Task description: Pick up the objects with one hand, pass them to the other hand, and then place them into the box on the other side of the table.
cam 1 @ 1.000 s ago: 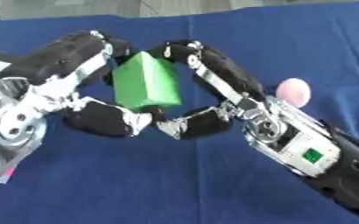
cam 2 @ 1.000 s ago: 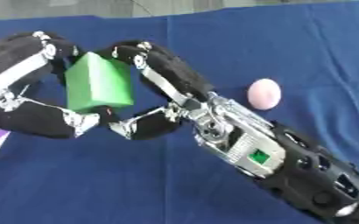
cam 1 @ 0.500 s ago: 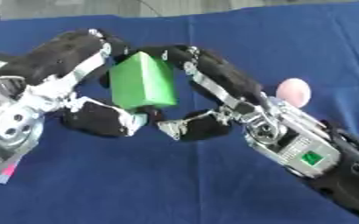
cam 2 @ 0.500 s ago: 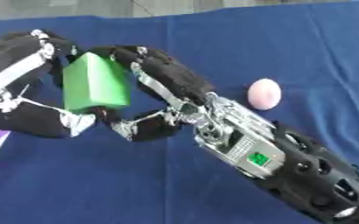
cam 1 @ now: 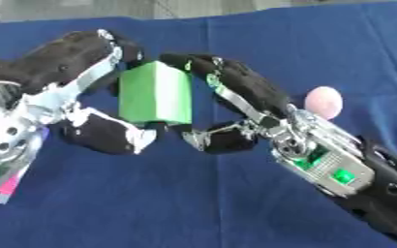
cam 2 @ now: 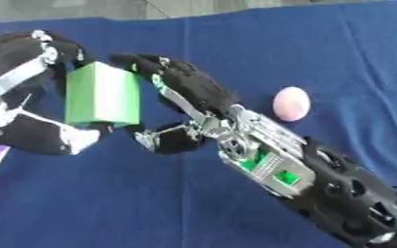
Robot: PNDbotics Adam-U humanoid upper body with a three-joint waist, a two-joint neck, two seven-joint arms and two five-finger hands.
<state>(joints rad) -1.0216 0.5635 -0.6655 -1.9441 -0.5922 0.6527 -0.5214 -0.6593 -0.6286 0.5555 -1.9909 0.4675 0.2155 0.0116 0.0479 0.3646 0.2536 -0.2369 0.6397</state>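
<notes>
The green block [cam 1: 155,96] is gripped by both the left hand [cam 1: 62,92] and the right hand [cam 1: 236,99]. Little has changed; the handover is still unfinished.

Black padded fingers, silver joints; right hand [cam 1: 261,116] (green lights on wrist).

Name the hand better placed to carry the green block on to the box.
Probably the left. The left hand curls over and under the green block, fingers on top and thumb beneath. The right hand touches only its right side, thumb near the lower corner. Only a corner of the box shows, so this is a guess.
</notes>
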